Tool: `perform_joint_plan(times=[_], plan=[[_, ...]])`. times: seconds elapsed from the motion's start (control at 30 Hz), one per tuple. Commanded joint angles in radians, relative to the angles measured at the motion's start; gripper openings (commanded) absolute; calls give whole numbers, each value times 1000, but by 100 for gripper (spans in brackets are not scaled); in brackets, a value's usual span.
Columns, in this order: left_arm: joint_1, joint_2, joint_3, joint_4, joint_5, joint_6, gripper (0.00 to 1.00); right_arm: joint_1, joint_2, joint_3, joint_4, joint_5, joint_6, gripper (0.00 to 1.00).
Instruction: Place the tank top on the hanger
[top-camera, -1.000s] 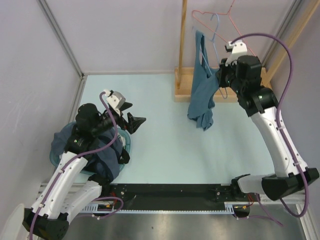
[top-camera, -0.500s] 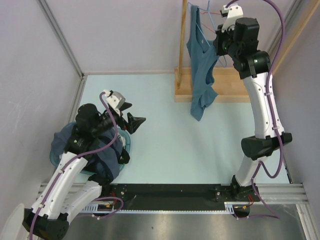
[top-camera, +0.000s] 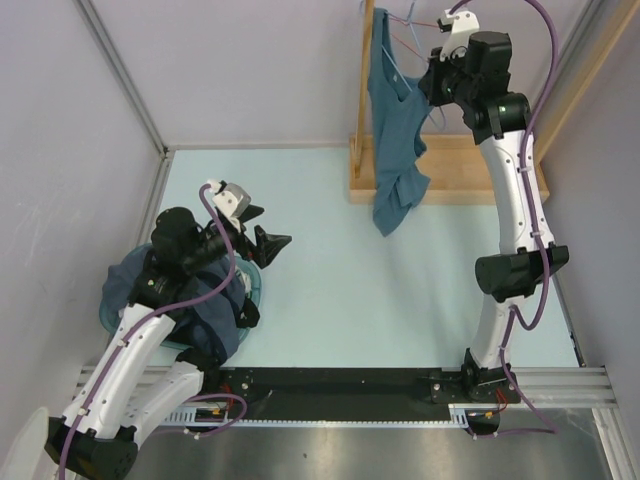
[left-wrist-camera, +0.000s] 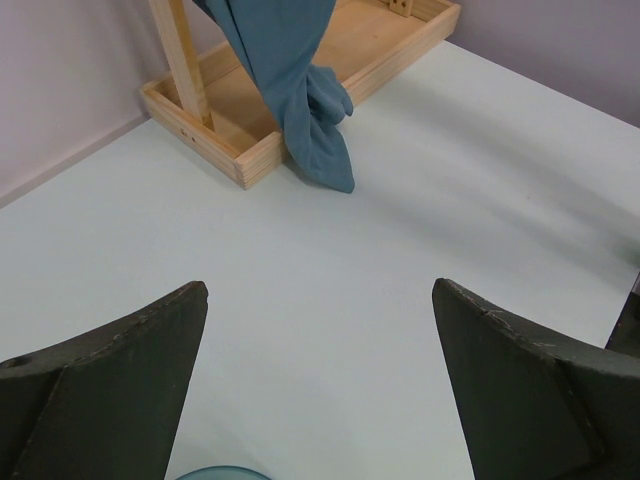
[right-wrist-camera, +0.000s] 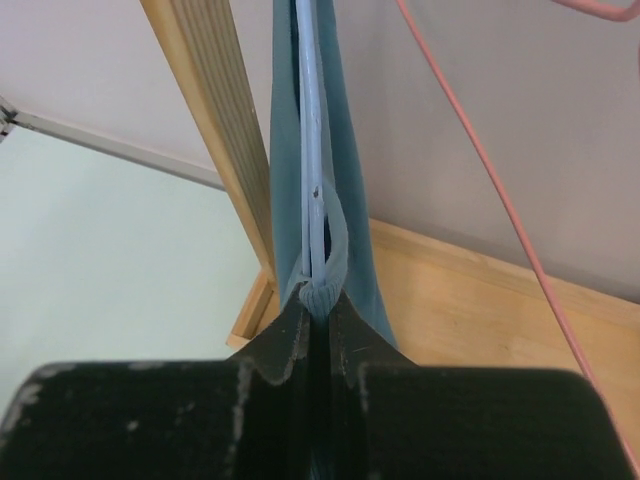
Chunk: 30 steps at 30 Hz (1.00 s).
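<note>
The teal-blue tank top (top-camera: 393, 130) hangs down beside the wooden post, its hem past the rack base's front edge. It also shows in the left wrist view (left-wrist-camera: 300, 90). My right gripper (top-camera: 432, 85) is raised high at the back. In the right wrist view my right gripper (right-wrist-camera: 318, 300) is shut on a strap of the tank top (right-wrist-camera: 352, 240) together with the light-blue wire hanger (right-wrist-camera: 311, 150), which runs up inside the fabric. My left gripper (top-camera: 268, 240) is open and empty over the table's left side; the left wrist view shows it (left-wrist-camera: 320, 290) with its jaws wide apart.
A wooden post (top-camera: 364, 90) rises from a wooden tray base (top-camera: 470, 170) at the back. A pink wire hanger (right-wrist-camera: 480, 170) hangs to the right of the tank top. A navy heap of clothes (top-camera: 205, 310) fills a teal basket under the left arm.
My right arm has lifted the tank top and hanger upward and slightly left, toward the post. The left arm has not moved.
</note>
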Motion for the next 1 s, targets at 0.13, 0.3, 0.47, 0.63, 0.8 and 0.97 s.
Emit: perform_joint_plan(times=[0.13,0.3,0.47,0.63,0.8,0.97], plan=[[7,-12,-3,11,-5,5,99,-16,34,84,115,-63,54,0],[5,-14,-4,11,-6,8,99,-26,62,107,131,-92,74,0],[7,-12,-4,11,-5,7,99,-33,93,113,128,-131,81,0],[7,-12,-4,11,-5,8,99,-35,102,101,97,-152,81,0],[7,-11,-4,11,0,8,100,-35,41,-14,111,-155,81,0],[7,-9,-4,12,6,3,99,-35,-12,-77,114,-146,78,5]])
